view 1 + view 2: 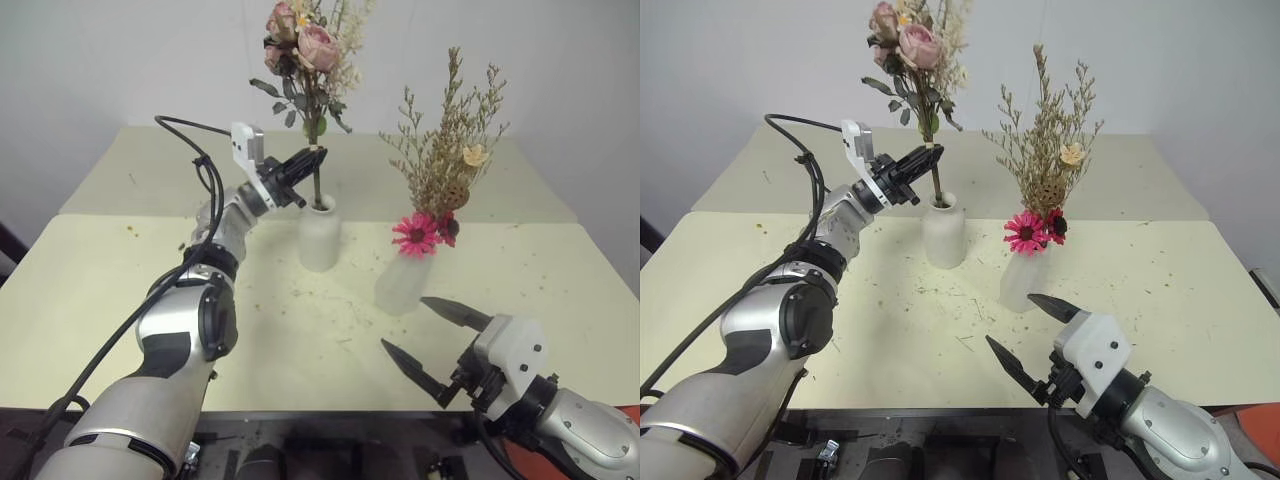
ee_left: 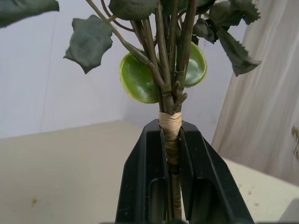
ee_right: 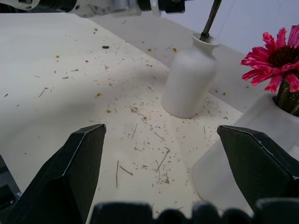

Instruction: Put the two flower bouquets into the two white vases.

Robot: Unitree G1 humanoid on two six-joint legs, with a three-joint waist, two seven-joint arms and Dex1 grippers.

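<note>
Rose bouquet (image 1: 306,60): stems in the bottle vase (image 1: 319,234), pinched by your left gripper (image 1: 308,162).

Your left fingers (image 2: 145,186) clamp the taped stems just above the vase mouth; the bouquet stands upright. The daisy bouquet (image 1: 443,170) sits in the cone vase (image 1: 403,283), just beside the bottle vase on the table (image 1: 120,290). Your right gripper (image 1: 430,335) hovers near the cone vase, jaws spread wide, holding nothing.

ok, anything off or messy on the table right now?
Bits of dried plant litter are scattered over the table around the bottle-shaped vase. The tapered vase with the magenta daisy bouquet is standing straight.
</note>
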